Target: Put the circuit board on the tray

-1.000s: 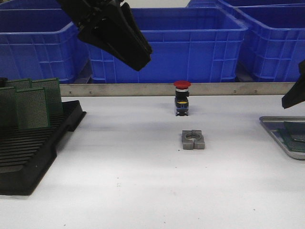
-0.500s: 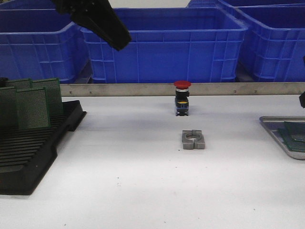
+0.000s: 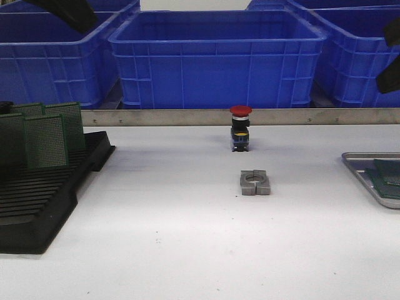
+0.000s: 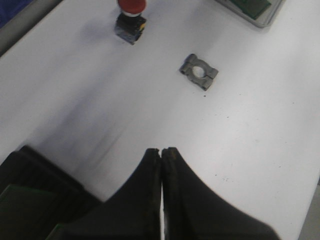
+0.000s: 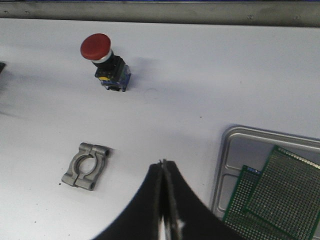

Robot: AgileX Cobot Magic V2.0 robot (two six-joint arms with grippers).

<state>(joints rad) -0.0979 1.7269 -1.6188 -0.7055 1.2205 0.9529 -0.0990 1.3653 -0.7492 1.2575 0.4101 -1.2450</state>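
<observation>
Several green circuit boards (image 3: 44, 134) stand upright in the black slotted rack (image 3: 37, 200) on the left. At the right edge lies the silver tray (image 3: 365, 178), holding flat green boards (image 3: 389, 178). The right wrist view shows the tray (image 5: 235, 150) and two overlapping boards (image 5: 285, 190) beside my right gripper (image 5: 162, 162), which is shut and empty, high above the table. My left gripper (image 4: 161, 150) is also shut on nothing, hovering near the rack's corner (image 4: 40, 175). In the front view only dark parts of the left arm (image 3: 72, 12) and right arm (image 3: 390, 78) show.
A red-capped push button (image 3: 240, 128) and a grey metal clamp block (image 3: 255, 182) sit mid-table. Blue crates (image 3: 219, 56) line the back behind a metal rail (image 3: 187, 117).
The left arm has risen and swung left, nearly out of the top of the front view. The right arm has lifted at the right edge. Boards, tray and rack have not moved.
</observation>
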